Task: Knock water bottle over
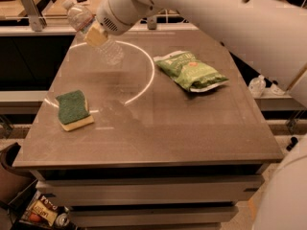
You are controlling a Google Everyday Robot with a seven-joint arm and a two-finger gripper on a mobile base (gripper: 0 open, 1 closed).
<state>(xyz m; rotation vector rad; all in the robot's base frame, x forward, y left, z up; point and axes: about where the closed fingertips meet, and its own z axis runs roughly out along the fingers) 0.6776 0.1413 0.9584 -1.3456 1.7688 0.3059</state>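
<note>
My pincer (96, 34) is clenched, and it grips the tilted water bottle (80, 18) by its middle.

table (192, 143): brown top, curved white glare (151, 75) | lower shelves (144, 191): grey | rear counter (43, 30): pale ledge, dark beneath | gripper (96, 34): above table's far-left corner

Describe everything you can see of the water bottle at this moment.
The water bottle is clear, ribbed plastic with a white cap. It is tilted, not yet flat: the cap leans toward the far left and the base sits lower, near the far left corner of the table. The gripper is against its middle and hides part of the body. The sponge and the green bag lie apart from it.
</note>
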